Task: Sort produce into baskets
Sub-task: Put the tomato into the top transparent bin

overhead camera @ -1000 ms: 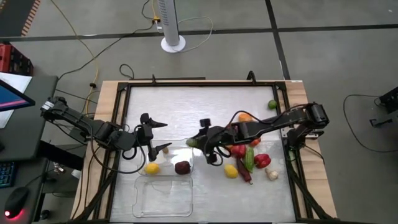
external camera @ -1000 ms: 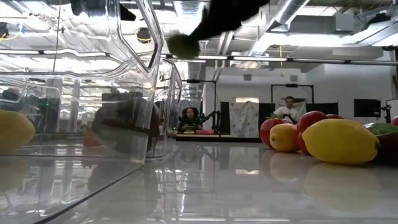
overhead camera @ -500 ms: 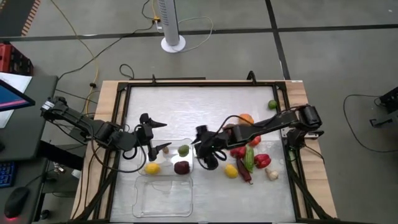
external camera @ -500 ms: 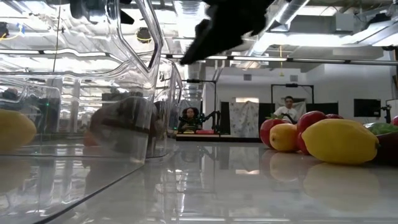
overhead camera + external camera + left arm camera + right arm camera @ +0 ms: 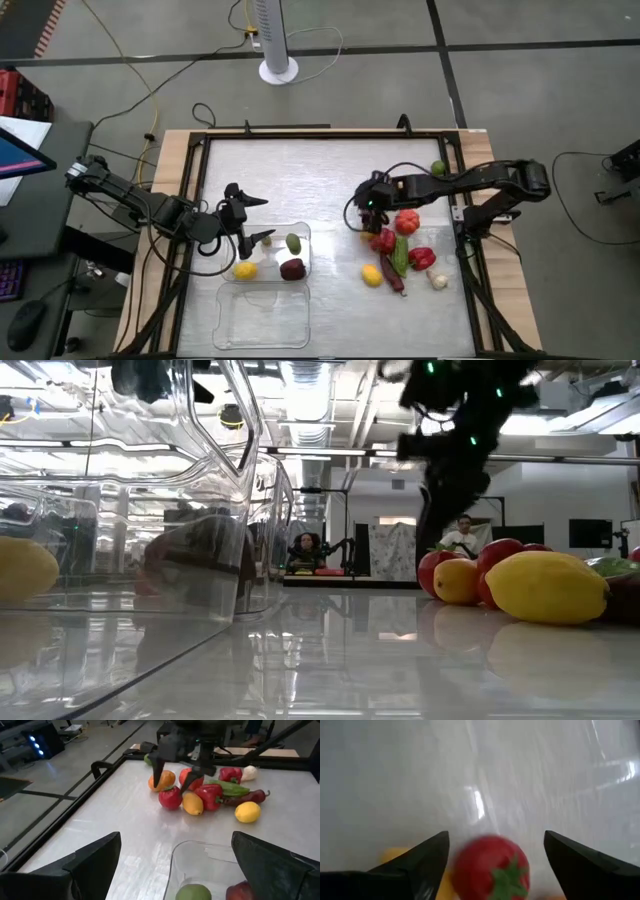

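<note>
The right end effector (image 5: 372,203), fingers spread and empty, hangs over the produce heap near the worktop's right edge, a red tomato (image 5: 492,868) directly below between its fingers. The left end effector (image 5: 258,218), also open, waits beside the basket (image 5: 300,252).

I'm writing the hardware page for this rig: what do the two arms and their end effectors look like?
Both arms are dark, slim and jointed, with black cables looping alongside. The left end effector has two black tapered fingers, broad and wedge-shaped up close. The right end effector is the same black build, with small green lights glowing near its wrist.
</note>
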Motion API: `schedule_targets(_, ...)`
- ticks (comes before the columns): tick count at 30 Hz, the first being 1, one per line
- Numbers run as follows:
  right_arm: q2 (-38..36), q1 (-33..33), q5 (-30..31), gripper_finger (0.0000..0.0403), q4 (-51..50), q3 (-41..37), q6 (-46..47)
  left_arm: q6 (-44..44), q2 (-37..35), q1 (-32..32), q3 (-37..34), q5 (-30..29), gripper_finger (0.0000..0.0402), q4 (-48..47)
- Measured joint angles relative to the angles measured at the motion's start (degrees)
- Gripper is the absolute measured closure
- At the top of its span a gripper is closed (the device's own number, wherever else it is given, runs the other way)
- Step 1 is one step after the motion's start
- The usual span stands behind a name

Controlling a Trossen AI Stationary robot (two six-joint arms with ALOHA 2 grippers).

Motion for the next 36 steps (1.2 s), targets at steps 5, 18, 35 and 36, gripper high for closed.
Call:
schedule_targets(5, -3.5, -2.9, -3.0, 0.0013, 3.5, -5.9, 1.9, 0.7, 0.0, 0.0, 0.0, -0.2, 0.0033, -0.1)
schedule_targets(18, 0.8, -4.1, -3.7, 0.0069, 13.1, -10.5, -0.1, 1.2, 0.0, 0.0, 0.0, -0.3, 0.0033, -0.1)
schedule_targets(35, 3.7, 10.6, -10.4, 0.0077, 35.3, 8.5, -10.0, 1.7, 0.0, 0.0, 0.0, -0.6, 0.0033, 0.6)
schedule_targets(36, 5.1, 10.8, -11.5, 0.0077, 36.1, 9.4, -9.9, 1.7, 0.0, 0.0, 0.0, -0.7, 0.0033, 0.9)
